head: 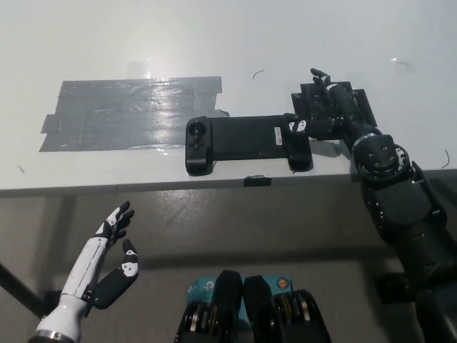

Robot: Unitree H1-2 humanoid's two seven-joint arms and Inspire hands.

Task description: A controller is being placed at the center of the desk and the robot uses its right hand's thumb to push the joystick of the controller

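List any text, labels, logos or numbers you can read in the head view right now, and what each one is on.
No text can be read in this view.
Controller: a small white mark near its right grip, too small to read.
Teal item at the bottom edge: a white mark and an orange round spot, too blurred to read.
Grey tape patch and desk: no print visible.

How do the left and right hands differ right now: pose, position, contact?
The right hand is black and is held just above the desk at the controller's right end, its thumb over that end; the left hand is white and hangs below the desk edge, far from the controller. The right hand touches the controller; the left hand touches nothing, fingers apart. Shared: neither hand grips anything.
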